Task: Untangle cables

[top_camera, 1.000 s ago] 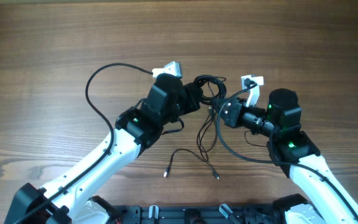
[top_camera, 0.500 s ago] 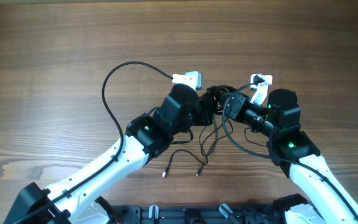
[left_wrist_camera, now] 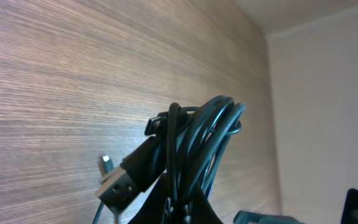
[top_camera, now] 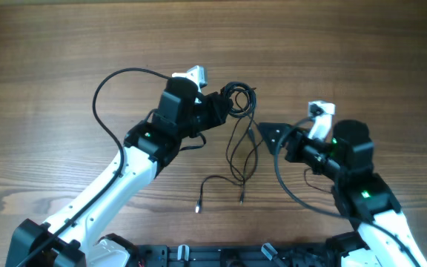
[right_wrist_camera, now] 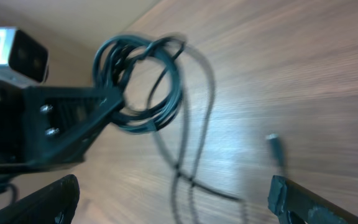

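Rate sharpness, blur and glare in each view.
Overhead: sharp and evenly lit, the cables crisp against the table. Left wrist: the coiled cables fill the foreground, slightly soft. Right wrist: motion-smeared, dangling loops and a plug streaked, pale glare on the wood.

A brown wooden counter [top_camera: 58,52] with fine straight grain fills the overhead view edge to edge. Light falls evenly, leaving a soft pale sheen on the wood in the right wrist view. Past the counter's edge in the left wrist view lies a plain off-white surface [left_wrist_camera: 328,106] with a faint seam near the top; wall or floor, unclear.
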Motion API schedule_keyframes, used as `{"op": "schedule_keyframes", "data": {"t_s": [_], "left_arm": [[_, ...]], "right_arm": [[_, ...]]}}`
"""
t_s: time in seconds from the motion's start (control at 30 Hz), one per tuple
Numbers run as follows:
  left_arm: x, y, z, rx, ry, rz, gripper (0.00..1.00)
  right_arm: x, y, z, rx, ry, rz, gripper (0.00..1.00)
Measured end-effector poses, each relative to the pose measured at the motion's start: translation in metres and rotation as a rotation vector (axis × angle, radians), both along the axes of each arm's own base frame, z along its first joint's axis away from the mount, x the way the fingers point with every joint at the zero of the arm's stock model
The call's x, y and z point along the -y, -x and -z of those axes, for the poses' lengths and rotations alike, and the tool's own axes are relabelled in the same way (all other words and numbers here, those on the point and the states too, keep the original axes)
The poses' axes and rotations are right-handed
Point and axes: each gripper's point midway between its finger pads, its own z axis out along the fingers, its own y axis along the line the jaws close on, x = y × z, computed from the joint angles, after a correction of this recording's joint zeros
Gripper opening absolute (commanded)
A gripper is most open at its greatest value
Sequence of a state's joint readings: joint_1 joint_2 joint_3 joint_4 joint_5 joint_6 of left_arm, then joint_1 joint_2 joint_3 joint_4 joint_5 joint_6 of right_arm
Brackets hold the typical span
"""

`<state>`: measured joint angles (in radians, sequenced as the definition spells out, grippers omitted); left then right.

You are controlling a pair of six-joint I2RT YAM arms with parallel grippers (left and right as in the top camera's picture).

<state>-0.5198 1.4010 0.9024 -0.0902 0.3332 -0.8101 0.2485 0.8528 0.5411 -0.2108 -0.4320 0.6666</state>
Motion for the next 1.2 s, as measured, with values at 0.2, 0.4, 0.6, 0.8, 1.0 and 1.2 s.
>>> {"op": "schedule_keyframes", "data": {"t_s": [0.2, 0.4, 0.6, 0.8, 1.0, 1.2], "left_arm": [[0.011, 0.018, -0.009, -0.053, 0.104, 0.147, 0.04], [0.026, 0.044, -0.02, -0.081, 0.188, 0.32, 0.04], [0.032, 0.06, -0.027, -0.101, 0.238, 0.41, 0.04], [0.032, 0.064, -0.03, -0.109, 0.258, 0.439, 0.04], [0.033, 0.068, -0.033, -0.116, 0.274, 0.464, 0.04], [0.036, 0.078, -0.038, -0.131, 0.307, 0.519, 0.04]], "right_arm": [[0.03, -0.007, -0.008, 0.129, 0.167, 0.088, 1.0], [0.04, -0.016, -0.007, 0.18, 0.264, 0.109, 1.0], [0.04, -0.024, -0.009, 0.252, 0.337, 0.074, 1.0], [0.034, -0.025, -0.01, 0.298, 0.371, 0.004, 1.0], [0.03, -0.027, -0.005, 0.309, 0.394, -0.033, 1.0], [0.019, -0.045, -0.016, 0.396, 0.364, -0.06, 1.0]]}}
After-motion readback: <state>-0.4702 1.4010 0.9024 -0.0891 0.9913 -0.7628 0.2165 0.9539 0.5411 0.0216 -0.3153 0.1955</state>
